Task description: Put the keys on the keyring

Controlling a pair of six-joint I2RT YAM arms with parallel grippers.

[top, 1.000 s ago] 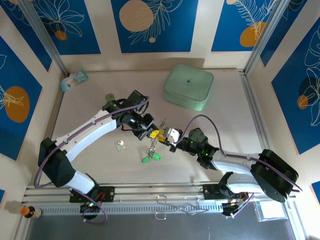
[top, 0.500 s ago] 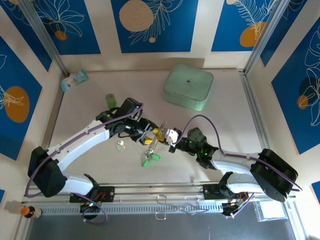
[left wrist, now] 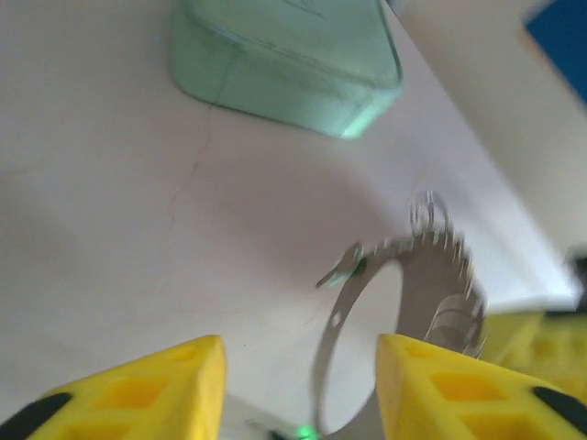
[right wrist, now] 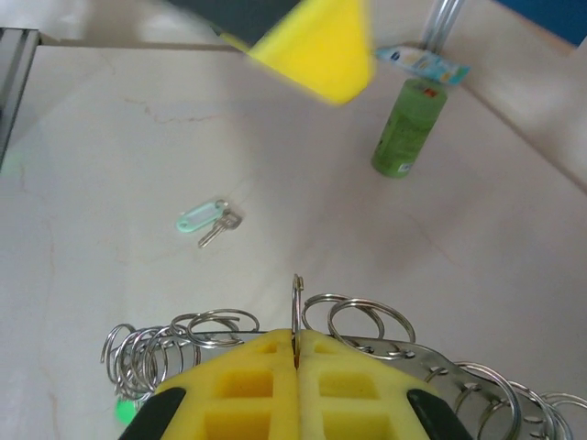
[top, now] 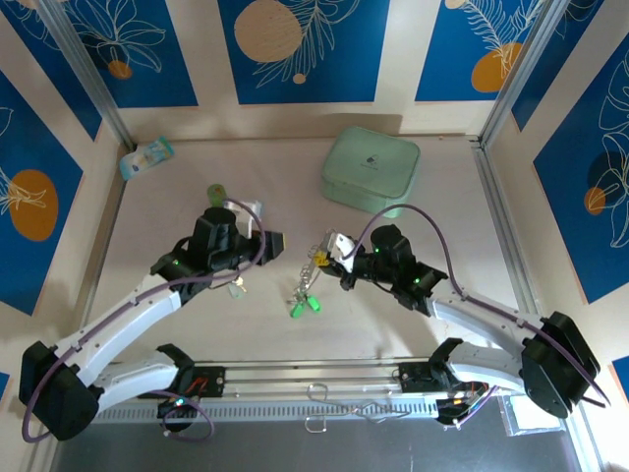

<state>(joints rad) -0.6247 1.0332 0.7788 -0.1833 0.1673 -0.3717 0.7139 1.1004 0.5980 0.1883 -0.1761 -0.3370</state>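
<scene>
Firmly, the right pincer [right wrist: 296, 346] pinches the keyring [left wrist: 436, 275], while the left pincer [left wrist: 301, 371] gapes moderately, empty.

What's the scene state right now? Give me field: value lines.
left gripper: open, empty, pointed at the keyring
right gripper: shut on the keyring
hanging keys: green-headed, at the keyring's lower end
loose key: flat on the table, apart from both grippers
mint case: closed, far side
green bottle: standing beyond the left arm
</scene>
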